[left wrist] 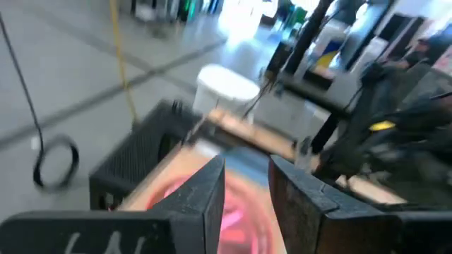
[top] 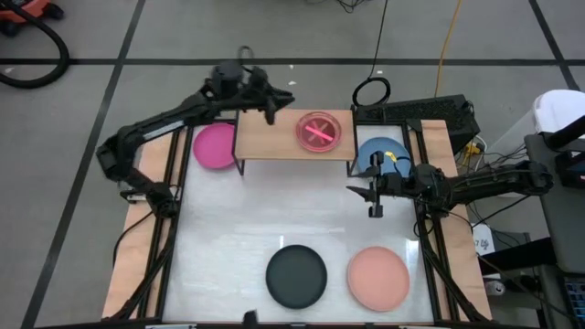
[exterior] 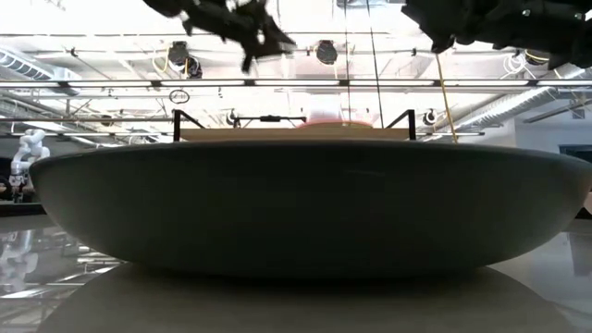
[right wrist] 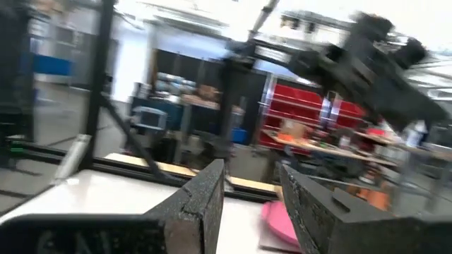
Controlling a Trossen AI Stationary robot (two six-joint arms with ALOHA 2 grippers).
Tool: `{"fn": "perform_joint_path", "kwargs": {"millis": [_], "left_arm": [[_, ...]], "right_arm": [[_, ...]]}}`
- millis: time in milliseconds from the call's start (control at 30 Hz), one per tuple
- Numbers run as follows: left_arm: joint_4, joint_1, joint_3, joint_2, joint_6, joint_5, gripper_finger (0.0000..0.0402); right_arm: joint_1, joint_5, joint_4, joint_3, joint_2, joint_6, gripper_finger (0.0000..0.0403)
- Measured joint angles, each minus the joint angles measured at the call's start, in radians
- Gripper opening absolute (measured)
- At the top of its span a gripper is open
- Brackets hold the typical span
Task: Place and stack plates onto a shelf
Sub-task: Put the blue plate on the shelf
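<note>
The light-wood shelf [top: 274, 142] stands on black legs at the table's far side. A small translucent pink plate [top: 320, 131] rests on the shelf's right half; whether other small plates lie under it I cannot tell. The magenta plate [top: 215, 146] lies on the table left of the shelf, and the blue plate [top: 379, 151] lies right of it. Near the table's front edge are the black plate [top: 296, 277] and the salmon plate [top: 377, 278]. My left gripper [top: 271, 114] hovers open over the shelf's far edge, left of the pink plate [left wrist: 233, 212]. My right gripper [top: 375, 208] is open and empty, in front of the blue plate.
A black box [top: 430, 114] and cables sit beyond the table's far right corner. Between the shelf and the two front plates is bare white tabletop [top: 274, 215]. In the low view the black plate [exterior: 305, 203] fills the foreground, with the shelf [exterior: 296, 135] behind it.
</note>
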Motion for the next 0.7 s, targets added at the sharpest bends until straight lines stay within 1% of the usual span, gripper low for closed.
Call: {"fn": "perform_joint_path", "kwargs": {"millis": [133, 200, 300, 400, 467, 500, 600, 700], "left_arm": [[-0.005, -0.050, 0.000, -0.153, 0.053, -0.033, 0.0115], [-0.026, -0.093, 0.000, -0.231, 0.100, -0.075, 0.0115], [-0.093, -0.177, 0.000, -0.338, 0.186, -0.185, 0.0115], [-0.172, -0.282, -0.019, -0.421, 0.253, -0.308, 0.0115], [-0.207, -0.347, -0.063, -0.466, 0.270, -0.384, 0.0115], [-0.207, -0.378, -0.094, -0.488, 0.271, -0.417, 0.0115], [-0.202, -0.451, -0.208, -0.561, 0.261, -0.504, 0.0115], [-0.131, -0.511, -0.347, -0.639, 0.222, -0.576, 0.0115]], "right_arm": [[-0.001, 0.102, -0.017, 0.000, 0.000, -0.020, 0.0122], [-0.001, 0.138, -0.039, 0.000, 0.000, -0.033, 0.0122], [-0.001, 0.172, -0.049, 0.000, 0.000, -0.038, 0.0122], [-0.001, 0.177, -0.053, 0.000, 0.000, -0.016, 0.0122], [-0.001, 0.177, -0.082, 0.004, 0.000, 0.009, 0.0122], [-0.001, 0.179, -0.126, 0.014, 0.000, 0.021, 0.0122], [-0.001, 0.204, -0.302, 0.074, 0.001, 0.061, 0.0122], [-0.001, 0.228, -0.476, 0.147, 0.000, 0.093, 0.0122]]}}
